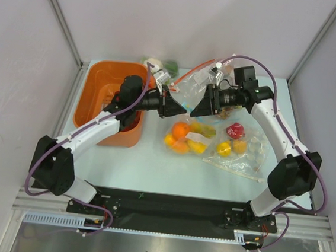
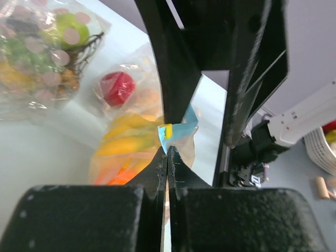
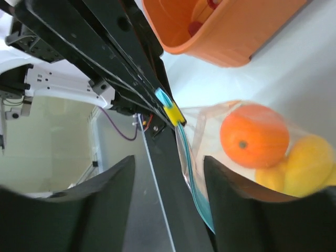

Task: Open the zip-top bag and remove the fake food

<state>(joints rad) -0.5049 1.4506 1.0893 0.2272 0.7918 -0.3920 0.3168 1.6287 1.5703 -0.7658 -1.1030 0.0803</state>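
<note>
Left gripper (image 2: 167, 157): clenched on the teal end of the zip-top bag (image 1: 186, 137) beside the yellow slider (image 3: 173, 113), anchoring the mouth.
Right gripper (image 3: 168, 168): jaws apart, straddling the zip strip (image 3: 191, 194).
Fake food (image 3: 254, 135): sealed inside the bag, which is held up by the left gripper.

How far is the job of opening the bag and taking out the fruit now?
Done: the left hand is shut on the blue zip strip of the bag. In hand: the right hand stands open near the same strip, gripping nothing. Left: the orange and the yellow fruit lie inside the bag, so none is out; whether the mouth is open I cannot tell.
</note>
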